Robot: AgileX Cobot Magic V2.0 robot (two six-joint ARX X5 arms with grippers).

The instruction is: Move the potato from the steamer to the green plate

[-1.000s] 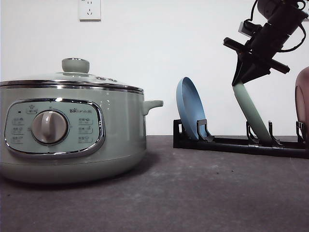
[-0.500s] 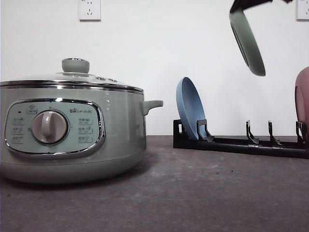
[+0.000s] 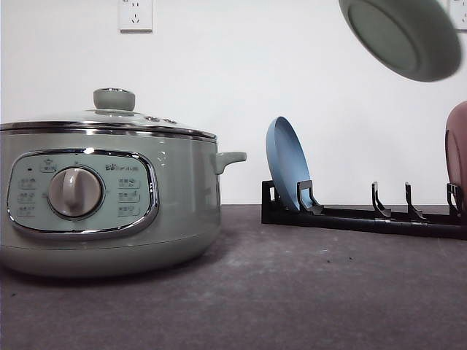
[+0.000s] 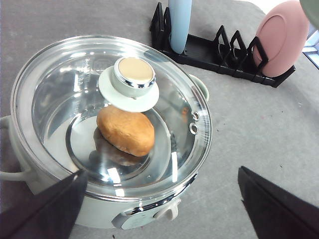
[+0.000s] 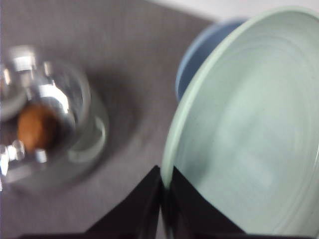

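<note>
The task is barely begun: the potato (image 4: 125, 130) lies in the lidded steamer (image 4: 30, 164); the right claw (image 5: 164, 191) pinches the green plate (image 5: 249, 129) aloft; the left claw (image 4: 159, 209) gapes wide, empty.

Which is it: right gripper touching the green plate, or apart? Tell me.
Touching. The right wrist view shows the right gripper clamped on the green plate's rim.
</note>
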